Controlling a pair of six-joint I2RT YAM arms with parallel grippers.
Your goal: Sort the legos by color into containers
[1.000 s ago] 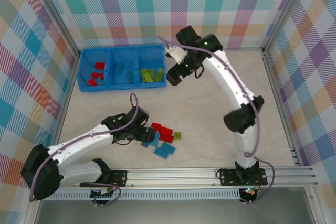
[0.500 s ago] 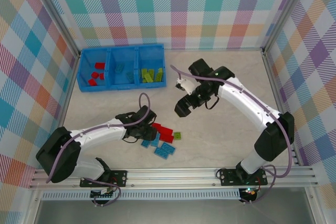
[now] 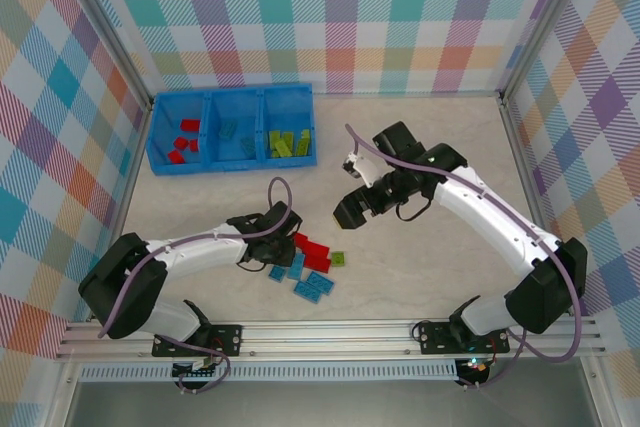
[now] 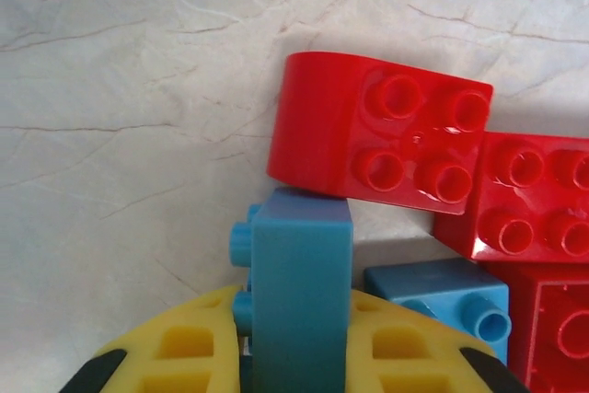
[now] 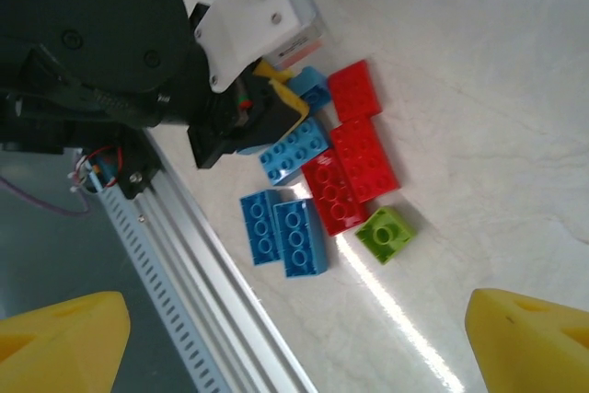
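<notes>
Left claw (image 4: 299, 361) tight on a light-blue lego (image 4: 302, 273) beside red legos (image 4: 382, 140) — right claw (image 5: 294, 333) spread wide

The left gripper (image 4: 299, 347) has its 2 yellow fingers (image 4: 175, 356) pressed against either side of a light blue brick (image 4: 302, 273). The brick stands on edge between them with its studs (2 can be seen) facing left. Its far end meets the near edge of a red brick (image 4: 377, 135) that has a rounded side and 4 studs on top. A second red brick (image 4: 534, 200) lies just right of that one, touching it. A third red brick (image 4: 552, 333) sits nearer, at the right edge. A smaller blue brick (image 4: 433, 292) lies beside the right finger, with 2 studs showing. All rest on a pale, veined table (image 4: 138, 89).
</notes>
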